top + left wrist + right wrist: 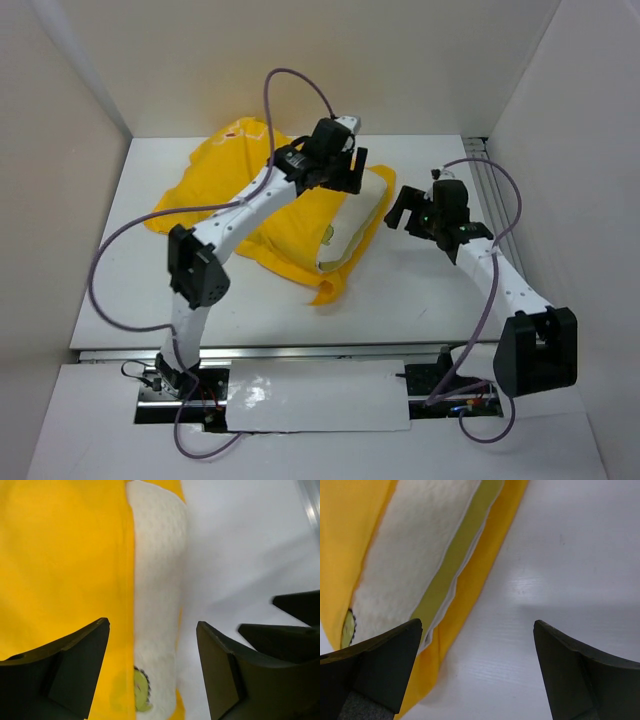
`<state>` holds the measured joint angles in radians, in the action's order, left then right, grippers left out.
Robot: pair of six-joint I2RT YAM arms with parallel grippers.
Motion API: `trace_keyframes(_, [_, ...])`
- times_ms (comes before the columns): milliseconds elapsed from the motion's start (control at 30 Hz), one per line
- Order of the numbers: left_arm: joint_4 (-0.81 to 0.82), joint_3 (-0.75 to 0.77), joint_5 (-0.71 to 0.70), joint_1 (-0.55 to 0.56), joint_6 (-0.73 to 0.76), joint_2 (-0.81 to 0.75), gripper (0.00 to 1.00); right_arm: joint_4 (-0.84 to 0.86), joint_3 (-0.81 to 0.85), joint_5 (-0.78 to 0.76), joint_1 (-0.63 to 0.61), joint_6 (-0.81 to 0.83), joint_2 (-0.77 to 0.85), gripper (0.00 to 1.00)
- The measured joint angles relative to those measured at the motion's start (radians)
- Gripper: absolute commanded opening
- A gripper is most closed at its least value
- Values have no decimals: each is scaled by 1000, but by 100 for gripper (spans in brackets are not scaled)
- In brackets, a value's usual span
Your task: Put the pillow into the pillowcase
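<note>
Pillow (358, 215) lies partly inside the pillowcase (225, 200). Its cream long side shows at the sack's right-hand opening, and the rest is covered by yellow fabric. The pillowcase is spread rumpled on the white table (420, 290). One layer is over the pillow and another is under it, sticking out past the pillow's near corner as a curled yellow flap.

The left gripper (345, 178) hangs over the far end of the pillow, fingers spread apart and holding nothing. In its own wrist view the left gripper (151, 625) straddles the bare strip of pillow. One finger is above the yellow cloth to the pillow's left, the other above bare table to its right. A small yellow emblem (141, 690) with a dark scalloped edge sits on the pillow's surface at the hem of the cloth.

The right gripper (410, 212) is just to the right of the pillow, apart from it, and its jaws are also wide and empty. In the right wrist view the right gripper (477, 624) has one finger over the pillow's edge and the other over the table. A dull olive band runs along that edge of the pillow, possibly the shaded inner face of the pillowcase, though the view does not settle it.
</note>
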<state>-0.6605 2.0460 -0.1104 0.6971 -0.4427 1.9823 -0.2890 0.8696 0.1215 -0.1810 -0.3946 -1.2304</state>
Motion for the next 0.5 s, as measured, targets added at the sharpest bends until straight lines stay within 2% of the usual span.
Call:
trace_keyframes(67, [-42,167,-36,0,43,140,85,36,0,15,50,-33,-29,98])
trace_keyframes(133, [-54,252,-65,-2,84,239,85,81,1,34,87,-61,-66,98])
trace_keyframes(300, [-80,259,-127,-12,179,336,86,181,44,109,119,-106,-187,97])
trace_keyframes(500, [-74,258,-234,-27,197,367,69,288,112,201,102,-126,-328,97])
